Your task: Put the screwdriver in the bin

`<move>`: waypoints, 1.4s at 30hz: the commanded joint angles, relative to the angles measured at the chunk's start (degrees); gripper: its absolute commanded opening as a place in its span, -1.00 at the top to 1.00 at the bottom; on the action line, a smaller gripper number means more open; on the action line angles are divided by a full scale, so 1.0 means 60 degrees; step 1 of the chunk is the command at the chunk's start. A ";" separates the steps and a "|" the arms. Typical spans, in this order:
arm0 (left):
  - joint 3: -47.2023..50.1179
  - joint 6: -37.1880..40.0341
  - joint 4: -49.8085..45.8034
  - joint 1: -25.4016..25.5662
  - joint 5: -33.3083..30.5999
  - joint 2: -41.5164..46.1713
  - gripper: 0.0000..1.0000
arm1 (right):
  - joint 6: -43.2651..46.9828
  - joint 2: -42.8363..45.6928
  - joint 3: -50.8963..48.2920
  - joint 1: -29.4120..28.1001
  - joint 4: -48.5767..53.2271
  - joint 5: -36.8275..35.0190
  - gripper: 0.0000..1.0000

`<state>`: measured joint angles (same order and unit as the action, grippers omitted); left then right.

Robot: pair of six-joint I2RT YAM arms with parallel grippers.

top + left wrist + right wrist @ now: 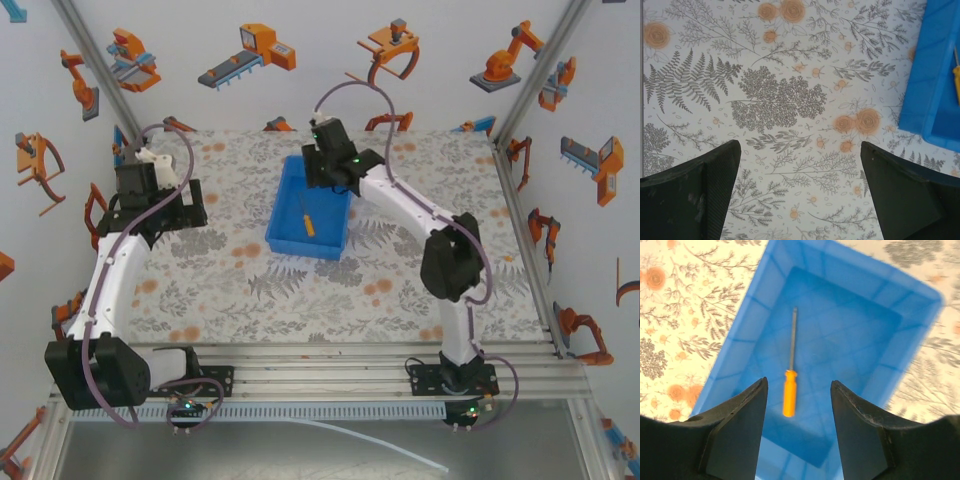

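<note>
The small screwdriver [789,390], orange handle and thin dark shaft, lies flat on the floor of the blue bin [855,330]. From above, the screwdriver [306,219] sits near the middle of the bin [283,232] on the mat. My right gripper [798,384] hangs open above the bin's far end, nothing between its fingers, the handle just below and left of the gap. My left gripper [800,147] is open over bare mat, left of the bin [927,85]; a sliver of the orange handle [956,82] shows at that view's right edge.
A floral mat [240,270] with grey ferns and orange blotches covers the table. Printed walls enclose the back and sides. An aluminium rail [330,360] runs along the near edge by the arm bases. Open mat lies in front of the bin.
</note>
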<state>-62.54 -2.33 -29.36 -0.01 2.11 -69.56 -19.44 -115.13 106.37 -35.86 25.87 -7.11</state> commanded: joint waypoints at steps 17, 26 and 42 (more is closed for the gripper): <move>0.3651 -0.0216 0.6154 0.0046 -0.0611 0.0067 -0.95 | 0.0818 0.6091 -0.9803 0.4176 -0.4116 -0.1880 -0.15; 0.5066 0.0206 0.8961 -0.0038 -0.0586 -0.1032 -0.95 | 0.1838 0.6374 -1.1640 0.5126 -0.6282 -0.2388 -0.20; 0.6071 -0.0242 1.0991 -0.0189 -0.0335 -0.1812 -0.95 | 0.2838 0.5499 -1.3264 0.5584 -1.0395 -0.1463 -0.22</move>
<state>-28.10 -3.01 30.79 -0.80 -0.60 -79.18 -4.19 -81.25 27.79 -2.94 -28.23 -17.32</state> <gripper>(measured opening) 0.974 0.606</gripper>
